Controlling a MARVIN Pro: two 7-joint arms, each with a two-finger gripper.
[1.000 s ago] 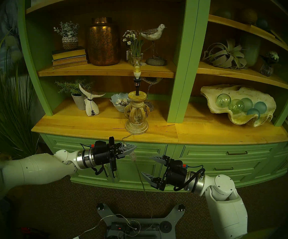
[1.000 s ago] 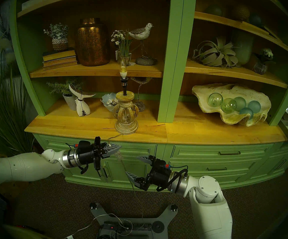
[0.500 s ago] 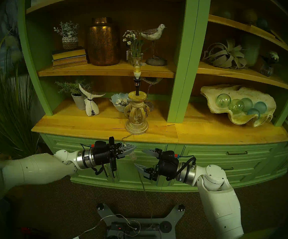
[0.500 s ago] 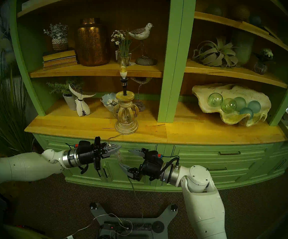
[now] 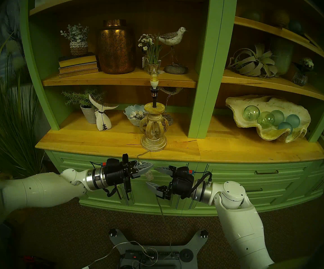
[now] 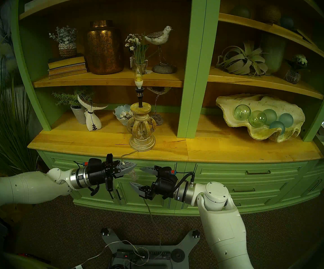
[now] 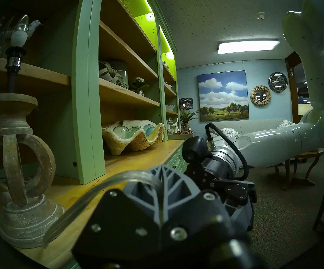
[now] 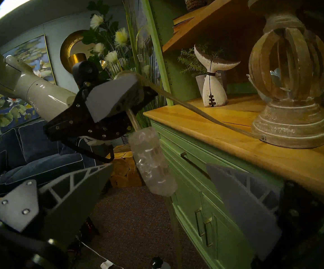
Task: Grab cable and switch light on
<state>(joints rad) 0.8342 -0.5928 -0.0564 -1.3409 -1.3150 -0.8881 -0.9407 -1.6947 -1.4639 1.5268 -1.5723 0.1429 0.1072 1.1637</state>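
The lamp's carved beige base (image 5: 153, 130) stands at the counter's front edge, and its candle bulb (image 5: 154, 78) looks unlit. The clear cable (image 5: 140, 156) runs from the base over the edge into my left gripper (image 5: 151, 166), which is shut on it. The clear switch block (image 5: 149, 175) hangs just below that grip. My right gripper (image 5: 151, 176) is open, one finger on the cabinet side of the block and one on the room side. In the right wrist view the block (image 8: 153, 163) hangs between my fingers (image 8: 75, 194). The cable (image 7: 99, 193) also shows in the left wrist view.
The wooden counter (image 5: 235, 148) tops green drawers (image 5: 254, 171) close behind both grippers. A whale-tail figure (image 5: 102, 117) and a bowl of shells (image 5: 135, 115) stand behind the lamp. A shell bowl with green glass balls (image 5: 270, 119) is at the right. A power strip (image 5: 151, 256) lies on the floor.
My right gripper has moved left and forward, staying open, and its fingers now flank the switch block. The left gripper has held still, shut on the cable.
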